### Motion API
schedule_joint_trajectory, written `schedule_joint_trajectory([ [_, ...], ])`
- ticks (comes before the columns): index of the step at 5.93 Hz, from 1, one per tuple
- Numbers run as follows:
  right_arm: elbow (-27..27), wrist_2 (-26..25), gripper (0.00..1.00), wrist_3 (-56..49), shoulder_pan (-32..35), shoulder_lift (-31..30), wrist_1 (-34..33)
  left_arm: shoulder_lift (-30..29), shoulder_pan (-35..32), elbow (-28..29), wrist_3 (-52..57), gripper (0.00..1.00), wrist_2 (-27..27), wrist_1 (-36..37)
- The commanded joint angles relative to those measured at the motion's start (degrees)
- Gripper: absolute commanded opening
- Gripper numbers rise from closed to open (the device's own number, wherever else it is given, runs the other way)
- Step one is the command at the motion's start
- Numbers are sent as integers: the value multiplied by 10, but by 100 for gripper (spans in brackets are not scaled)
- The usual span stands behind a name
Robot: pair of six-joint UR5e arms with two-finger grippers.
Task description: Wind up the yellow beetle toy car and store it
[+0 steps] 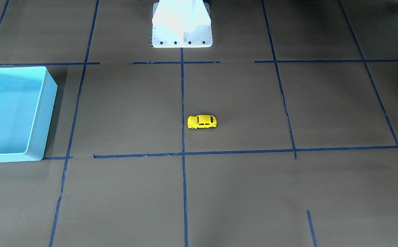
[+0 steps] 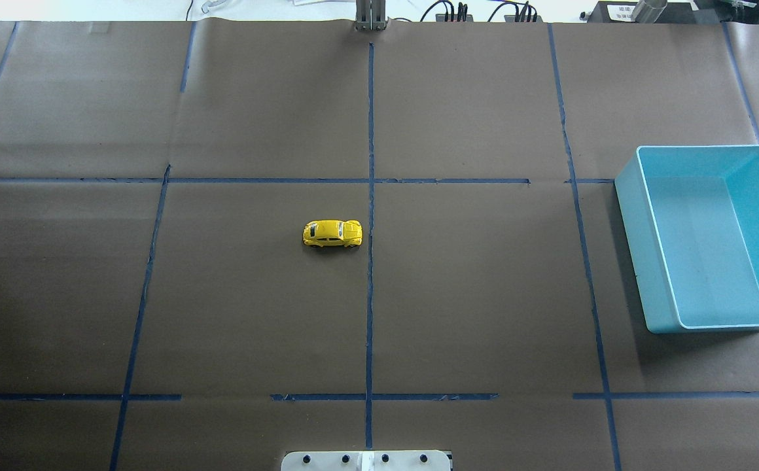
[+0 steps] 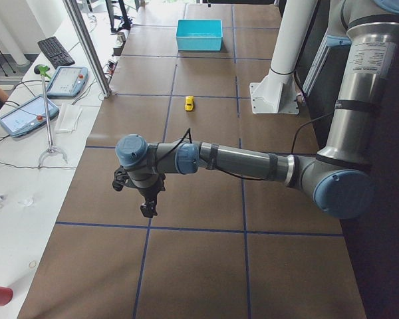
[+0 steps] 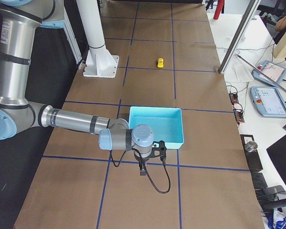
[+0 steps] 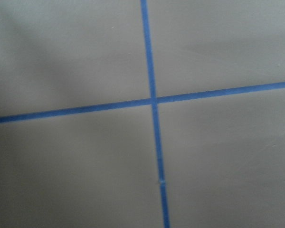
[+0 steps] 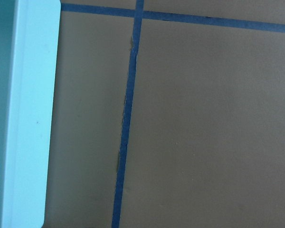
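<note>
The yellow beetle toy car (image 1: pixel 202 121) stands alone on the brown table near the centre, just left of the middle tape line in the overhead view (image 2: pixel 332 233). It shows small in the side views (image 3: pixel 189 103) (image 4: pixel 159 62). My left gripper (image 3: pixel 148 209) hangs over the table's left end, far from the car; I cannot tell if it is open or shut. My right gripper (image 4: pixel 143 171) hangs just outside the light blue bin (image 4: pixel 155 138); I cannot tell its state either. Neither wrist view shows fingers.
The light blue bin (image 2: pixel 635 261) is empty and sits at the table's right side (image 1: pixel 44 113); its wall fills the left of the right wrist view (image 6: pixel 28 118). The white robot base (image 1: pixel 182 34) stands at the robot's edge. Blue tape lines grid the table.
</note>
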Motion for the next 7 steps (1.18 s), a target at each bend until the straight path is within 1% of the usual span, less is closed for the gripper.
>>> schedule_joint_trajectory([
  [1, 0, 0, 100, 0, 0, 0, 0, -85, 57, -17, 0, 100, 12, 68],
  [2, -1, 0, 100, 0, 0, 0, 0, -100, 91, -61, -1, 100, 17, 67],
  [3, -1, 0, 100, 0, 0, 0, 0, -120, 140, -102, -1, 100, 68, 67],
  [4, -1, 0, 100, 0, 0, 0, 0, -123, 207, -148, -1, 100, 122, 68],
  [5, -1, 0, 100, 0, 0, 0, 0, -124, 236, -168, 0, 100, 122, 67],
  [6, -1, 0, 100, 0, 0, 0, 0, -124, 281, -200, 19, 100, 126, 65],
  [7, -1, 0, 100, 0, 0, 0, 0, -128, 339, -226, 152, 100, 128, 64],
])
